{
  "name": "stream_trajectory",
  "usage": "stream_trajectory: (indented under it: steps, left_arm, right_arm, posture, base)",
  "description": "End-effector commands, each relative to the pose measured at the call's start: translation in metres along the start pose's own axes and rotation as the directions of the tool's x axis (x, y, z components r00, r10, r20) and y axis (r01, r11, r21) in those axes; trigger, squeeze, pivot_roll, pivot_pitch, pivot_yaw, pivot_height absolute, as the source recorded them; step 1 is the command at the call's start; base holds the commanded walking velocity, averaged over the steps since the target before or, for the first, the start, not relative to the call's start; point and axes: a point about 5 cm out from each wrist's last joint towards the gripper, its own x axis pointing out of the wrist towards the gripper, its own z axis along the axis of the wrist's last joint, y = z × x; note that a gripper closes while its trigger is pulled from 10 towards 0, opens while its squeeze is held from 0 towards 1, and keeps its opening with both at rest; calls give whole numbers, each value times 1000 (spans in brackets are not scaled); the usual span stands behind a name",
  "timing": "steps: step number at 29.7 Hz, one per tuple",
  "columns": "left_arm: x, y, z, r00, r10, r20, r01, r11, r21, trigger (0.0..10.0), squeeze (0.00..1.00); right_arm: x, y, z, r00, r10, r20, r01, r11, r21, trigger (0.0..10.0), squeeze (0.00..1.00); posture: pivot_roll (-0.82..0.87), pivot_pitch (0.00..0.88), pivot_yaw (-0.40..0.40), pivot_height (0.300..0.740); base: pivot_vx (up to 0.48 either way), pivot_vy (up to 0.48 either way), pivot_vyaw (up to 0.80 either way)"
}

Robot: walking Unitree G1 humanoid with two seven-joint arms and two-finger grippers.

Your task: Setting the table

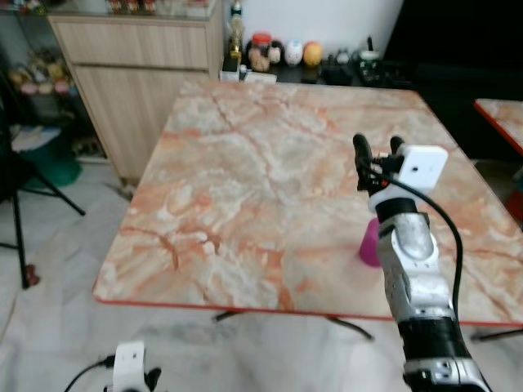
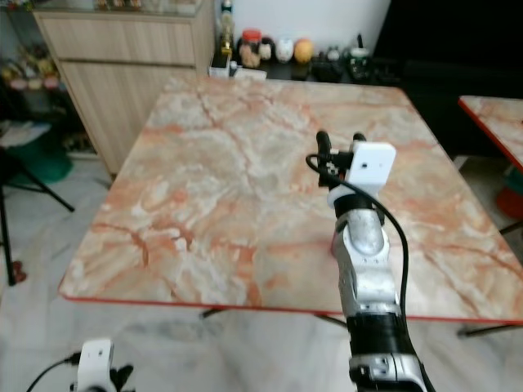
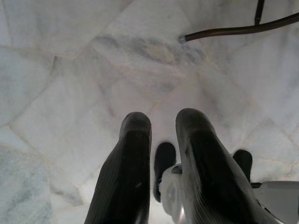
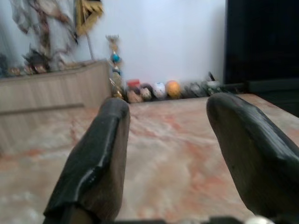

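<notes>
A pink cup (image 1: 369, 242) sits near the right front edge of the marble surface (image 1: 245, 188), mostly hidden behind the robot's forearm, its orientation impossible to judge. Above it, the right claw (image 1: 378, 152) hovers with fingers apart. The left claw (image 3: 163, 135) hangs over the floor (image 3: 70, 70), fingers slightly parted.

Right gripper (image 1: 378, 150), fingers apart, above marble table (image 1: 245, 180); pink cup (image 1: 369, 242) behind arm.

We see a marble-patterned counter (image 1: 270, 188) on a pale marble floor (image 1: 57, 327), a wooden cabinet (image 1: 139, 73) at its far left corner, and a white wall (image 1: 327, 20) behind small ornaments (image 1: 282, 53).
</notes>
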Motion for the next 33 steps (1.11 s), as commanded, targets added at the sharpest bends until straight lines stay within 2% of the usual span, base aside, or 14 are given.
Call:
stream_trajectory:
  steps: [1,2,3,7,8,9,10,14,15,19,22,24,29,33]
  left_arm:
    - [-1,-2,-5,1000,-4,-21,4,1000,-5,10000,0]
    - [-1,-2,-5,1000,-5,-22,5,1000,-4,10000,0]
    - [-1,-2,-5,1000,-6,-23,5,1000,-4,10000,0]
    - [-1,-3,-6,1000,-10,-28,10,1000,-2,10000,0]
    - [-1,-3,-6,999,-12,-30,12,1000,0,10000,0]
    - [-1,-3,-6,999,-14,-30,14,1000,0,10000,0]
    - [-1,-4,-6,999,-14,-31,14,1000,1,10000,0]
    - [-1,-4,-6,999,-17,-30,17,1000,1,10000,0]
    - [-1,-4,-6,1000,-14,-28,14,1000,3,10000,0]
    - [-1,-3,-6,1000,-8,-27,8,1000,2,10000,0]
    - [-1,-2,-6,1000,-6,-28,6,1000,6,10000,0]
    - [-1,-1,-6,1000,-4,-26,5,1000,5,10000,0]
    - [-1,-1,-6,1000,-3,-24,3,1000,5,10000,0]
    - [-1,-1,-5,1000,-2,-21,2,1000,6,10000,0]
  right_arm:
    - [-2,-9,9,1000,-13,7,14,1000,-18,10000,0]
    - [-5,-14,6,998,-30,-49,27,998,-61,10000,843]
    - [-6,-17,7,998,-37,-53,34,998,-60,10000,1000]
    - [-14,-31,7,990,-84,-111,72,991,-108,10000,1000]
    - [-16,-36,3,982,-111,-154,92,988,-126,10000,937]
    - [-18,-39,-1,974,-117,-192,93,987,-129,10000,690]
    - [-21,-41,-5,966,-117,-231,88,987,-132,10000,0]
    - [-26,-46,-11,950,-120,-289,87,989,-122,10000,0]
    - [-32,-52,-16,926,-116,-360,88,992,-94,10000,0]
    - [-39,-69,-23,880,-121,-460,105,993,-60,10000,0]
    - [-40,-81,-19,870,-121,-477,84,992,-97,10000,0]
    - [-39,-88,-16,866,-148,-477,125,989,-79,10000,0]
    - [-39,-90,-13,863,-135,-486,134,990,-37,10000,0]
    - [-42,-87,-17,849,-72,-524,111,993,44,10000,0]
  posture:
    - [35,0,-32,740]
    - [35,0,-32,740]
    - [31,0,-34,740]
    - [26,0,-32,740]
    - [26,0,-32,740]
    - [20,0,-33,740]
    - [28,0,-36,740]
    - [30,0,-37,740]
    - [29,0,-37,740]
    - [27,0,-38,740]
    - [22,0,-36,740]
    - [24,0,-37,740]
    - [28,0,-36,740]
    - [29,0,-36,740]
  base:
    - [0,0,0]
    - [0,0,0]
    - [0,0,0]
    - [0,0,0]
    - [0,0,0]
    - [0,0,0]
    - [0,0,0]
    - [0,0,0]
    - [0,0,0]
    - [0,0,0]
    - [0,0,0]
    - [0,0,0]
    - [0,0,0]
    - [0,0,0]
